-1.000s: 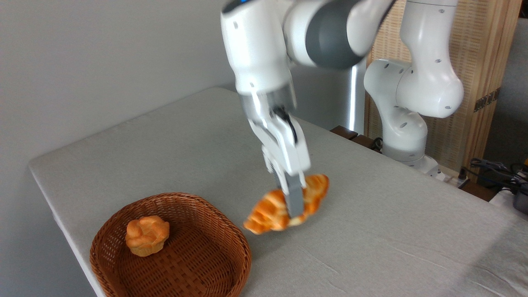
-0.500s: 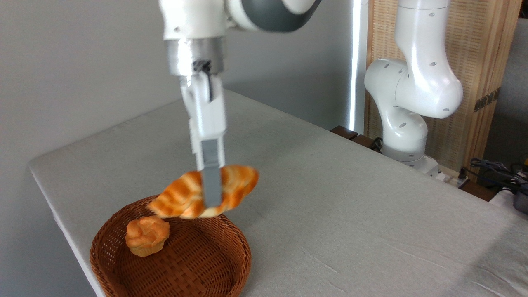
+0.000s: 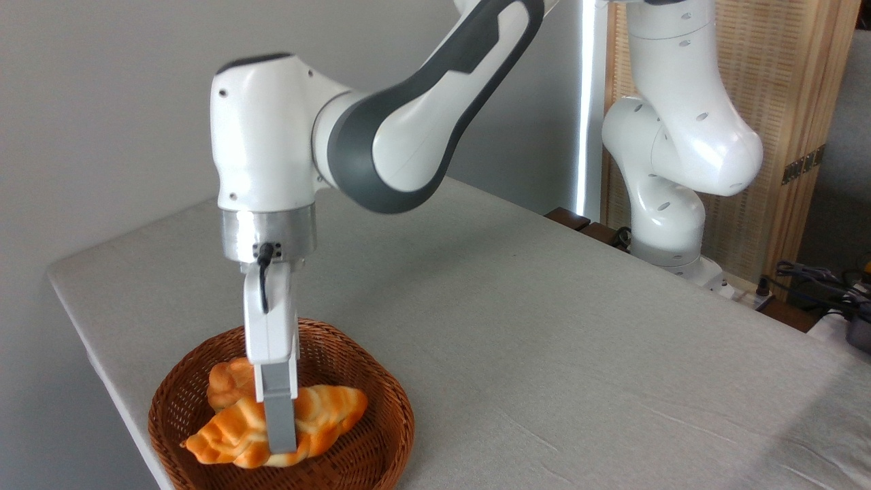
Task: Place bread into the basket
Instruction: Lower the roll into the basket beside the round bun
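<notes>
Bread is the subject we follow, though we start with the biggest thing in view: the wide grey cloth-covered counter (image 3: pixel 544 327), which runs from the back left edge to the front right. On its far right side stands the white and dark grey robot arm (image 3: pixel 408 136); it reaches across and bends straight down over the front left corner. There sits the shallow round reddish-brown wicker basket (image 3: pixel 381 388) with a thick plaited rim, close to the counter's left edge. Inside it we see the long golden-orange croissant, its pointed ends aimed left and right, lying low within the rim; we cannot tell whether it touches the basket floor. Behind it, partly hidden, a small round orange bun (image 3: pixel 228 381) lies in the same basket, just beside the croissant. The end effector (image 3: pixel 280 435) points straight down, its grey fingers (image 3: pixel 279 415) closed narrowly across the croissant's middle, gripping it; only the near finger shows clearly.
</notes>
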Tool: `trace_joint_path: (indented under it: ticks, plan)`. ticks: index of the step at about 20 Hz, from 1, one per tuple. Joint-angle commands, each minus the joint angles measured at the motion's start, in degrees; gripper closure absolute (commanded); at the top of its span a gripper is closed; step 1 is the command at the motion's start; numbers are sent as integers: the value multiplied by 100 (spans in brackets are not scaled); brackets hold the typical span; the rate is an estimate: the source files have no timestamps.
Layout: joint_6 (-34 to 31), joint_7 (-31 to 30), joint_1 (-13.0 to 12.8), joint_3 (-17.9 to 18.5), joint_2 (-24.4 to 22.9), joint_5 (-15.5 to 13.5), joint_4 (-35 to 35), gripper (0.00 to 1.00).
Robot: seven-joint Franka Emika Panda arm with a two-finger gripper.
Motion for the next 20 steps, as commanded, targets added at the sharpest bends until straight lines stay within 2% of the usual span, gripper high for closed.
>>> trace_joint_path:
  ticks: [1,8,11,15,17,20]
  plan:
    - [110,-26,-29,19,130,157,113,0]
    - [110,-17,-38,19,112,271,113,0]
    - [101,-35,-38,19,104,508,113,0]
    - [66,-96,-38,1,77,500,122,0]
    - [-39,-524,-38,-25,-19,473,122,0]
    - [-399,-1710,-38,-244,-124,438,130,0]
